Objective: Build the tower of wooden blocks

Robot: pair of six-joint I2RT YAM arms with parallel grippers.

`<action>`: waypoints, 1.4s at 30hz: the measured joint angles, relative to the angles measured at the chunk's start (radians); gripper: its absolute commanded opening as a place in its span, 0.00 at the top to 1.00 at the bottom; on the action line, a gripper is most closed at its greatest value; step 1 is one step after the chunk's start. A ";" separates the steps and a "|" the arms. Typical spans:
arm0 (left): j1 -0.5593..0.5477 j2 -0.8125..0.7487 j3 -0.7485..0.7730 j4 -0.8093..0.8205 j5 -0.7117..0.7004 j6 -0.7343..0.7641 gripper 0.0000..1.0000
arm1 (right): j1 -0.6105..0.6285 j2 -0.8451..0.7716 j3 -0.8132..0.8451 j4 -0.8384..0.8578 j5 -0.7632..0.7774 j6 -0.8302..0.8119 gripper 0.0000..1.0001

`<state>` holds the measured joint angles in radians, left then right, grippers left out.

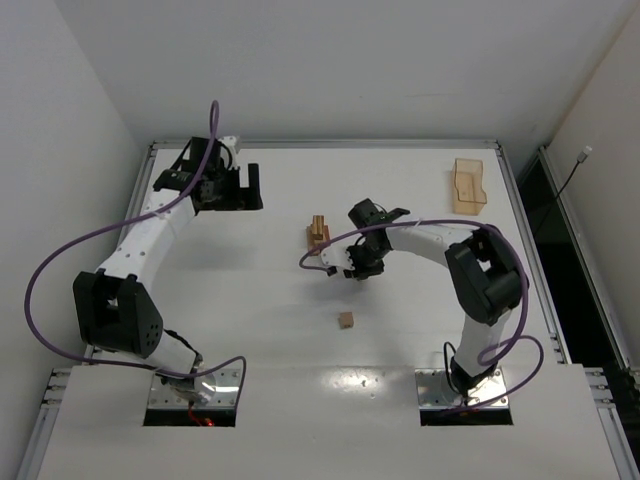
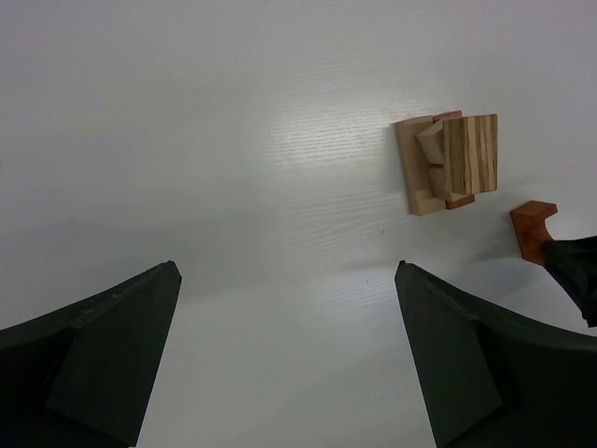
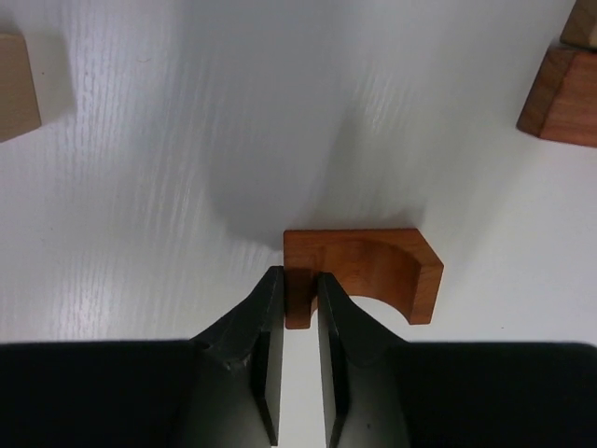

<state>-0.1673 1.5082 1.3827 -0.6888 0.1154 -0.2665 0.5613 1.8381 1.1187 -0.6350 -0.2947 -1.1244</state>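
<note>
While the left gripper gapes empty, the right gripper pinches the arch by its left leg; the tower stands near, up-left in the top view.

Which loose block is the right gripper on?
The reddish-brown arch block, one leg inside the right gripper; the tan block lies apart, untouched.

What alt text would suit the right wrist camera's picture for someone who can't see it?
The right gripper pinches one leg of a reddish-brown arch block lying on a white table. A tan block sits upper left.
</note>
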 measured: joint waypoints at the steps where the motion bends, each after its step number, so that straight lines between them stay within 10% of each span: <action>1: 0.000 0.000 -0.002 -0.001 0.000 0.000 0.00 | 0.004 0.003 0.005 -0.002 0.003 0.003 0.98; 13: 0.000 -0.102 -0.119 0.032 0.019 0.003 0.02 | -0.009 0.013 0.073 -0.076 -0.049 0.078 1.00; 29: -0.068 -0.721 -0.636 0.381 0.280 0.214 0.08 | -0.235 0.037 0.482 -0.531 -0.818 0.437 1.00; 42: -0.281 -1.044 -0.946 0.593 0.277 0.549 0.23 | -0.276 0.061 0.442 -0.312 -1.126 0.970 1.00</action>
<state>-0.4480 0.4644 0.4366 -0.0956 0.3927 0.2821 0.2852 1.8988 1.5608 -0.9470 -1.4212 -0.1539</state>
